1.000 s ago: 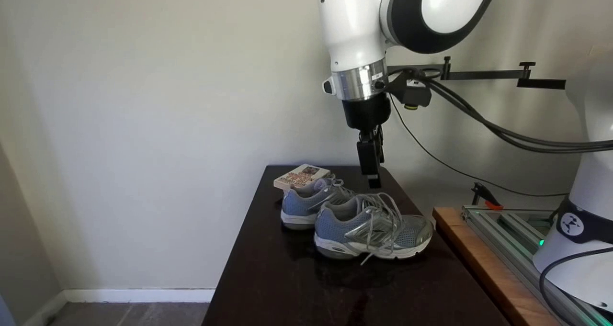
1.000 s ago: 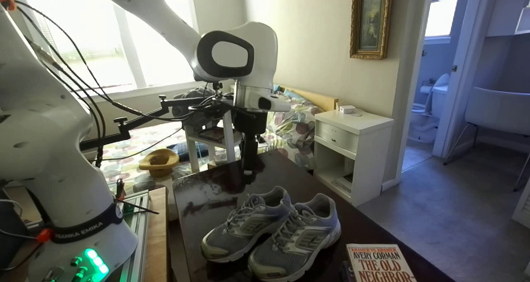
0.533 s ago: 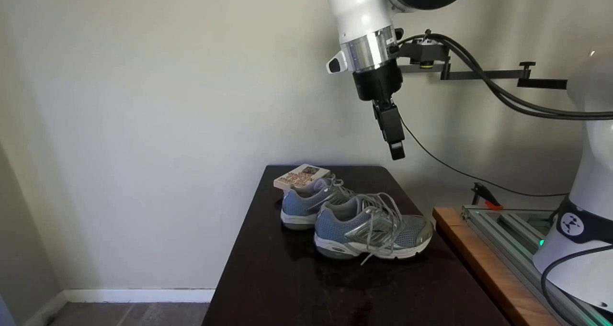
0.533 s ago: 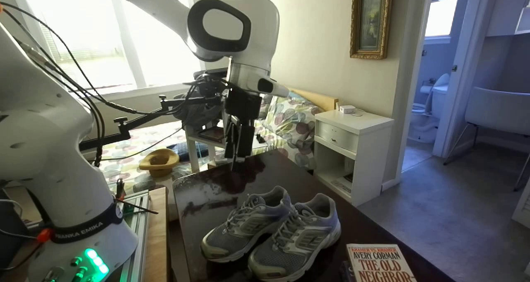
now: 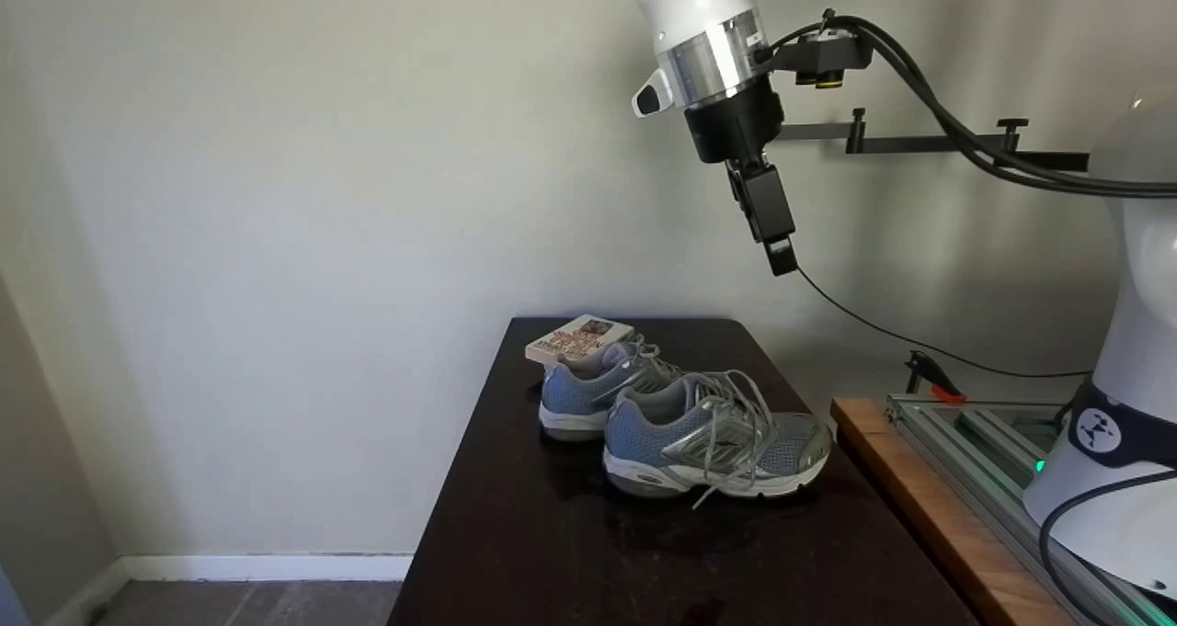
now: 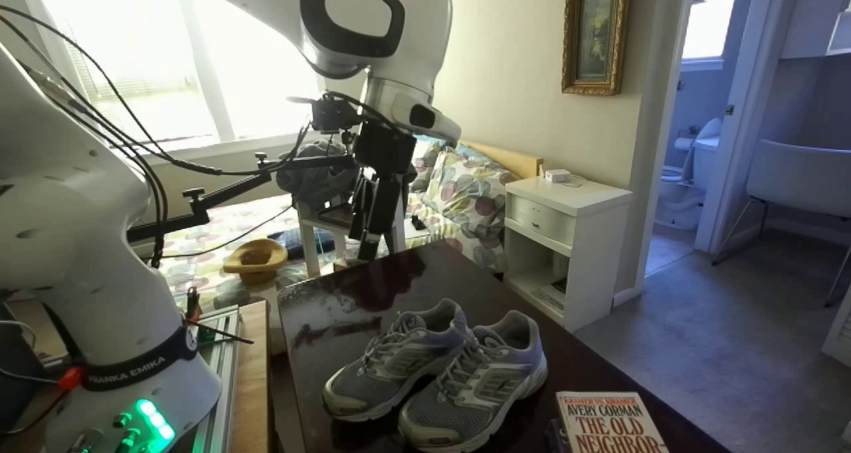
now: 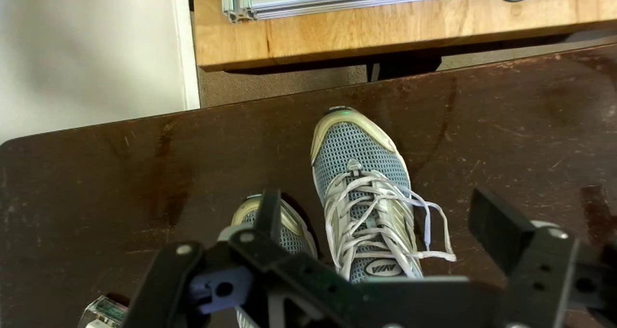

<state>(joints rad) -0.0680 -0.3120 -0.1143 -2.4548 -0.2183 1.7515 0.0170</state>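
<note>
The claw (image 7: 379, 219) hangs spread, above the loose-laced sneaker (image 7: 366, 195), whose toe lies near the edge of the worktop (image 7: 520, 150); the second sneaker (image 6: 475, 386) sits just beside it, open room opposite.

Seeing, in an exterior view, the near shoe (image 5: 717, 438) before the far shoe (image 5: 593, 394) on the table (image 5: 570, 552), with a book (image 5: 579, 339) behind both; finding the gripper (image 5: 782, 263) overhead and, right of the table, a bench (image 5: 942, 506) bearing the arm's base (image 5: 1099, 506).
</note>
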